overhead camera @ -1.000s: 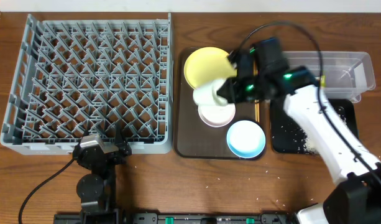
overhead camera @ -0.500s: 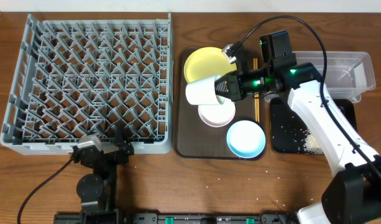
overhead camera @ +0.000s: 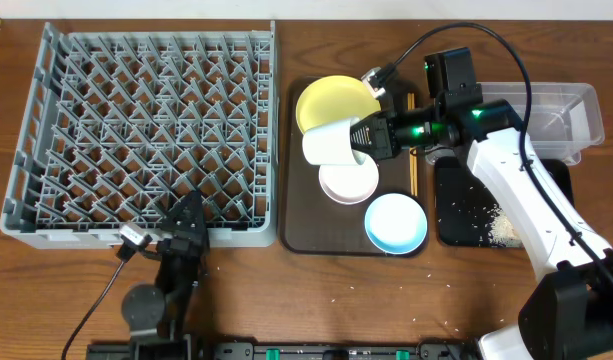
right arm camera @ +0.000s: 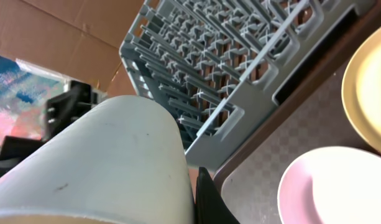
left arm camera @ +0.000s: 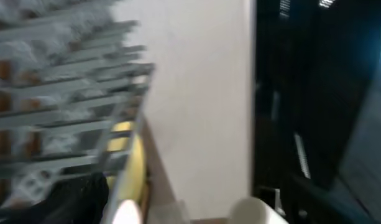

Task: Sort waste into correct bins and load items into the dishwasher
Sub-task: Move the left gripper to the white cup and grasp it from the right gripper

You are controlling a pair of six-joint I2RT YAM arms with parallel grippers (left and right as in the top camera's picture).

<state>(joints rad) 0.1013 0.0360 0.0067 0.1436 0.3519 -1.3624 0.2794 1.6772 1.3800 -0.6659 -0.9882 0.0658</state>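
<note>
My right gripper (overhead camera: 364, 140) is shut on the pale green-white cup (overhead camera: 329, 142), holding it on its side above the brown tray, between the yellow plate (overhead camera: 331, 103) and the white bowl (overhead camera: 348, 183). In the right wrist view the cup (right arm camera: 97, 162) fills the lower left, with one black finger (right arm camera: 209, 199) against it. The light blue bowl (overhead camera: 396, 222) sits at the tray's front. Chopsticks (overhead camera: 414, 172) lie at its right edge. The grey dish rack (overhead camera: 146, 130) is at left. My left gripper (overhead camera: 186, 225) is at the rack's front edge; its jaws are unclear. No wrapper shows.
The brown serving tray (overhead camera: 301, 215) lies between the rack and the bins. The clear tub (overhead camera: 546, 115) is at the back right, and the black tray (overhead camera: 456, 215) with crumbs (overhead camera: 501, 228) is in front of it. The left wrist view is blurred.
My right gripper has swung the cup onto its side and moved it slightly left, then held it. My left arm has turned and shifted right along the rack's front edge.
</note>
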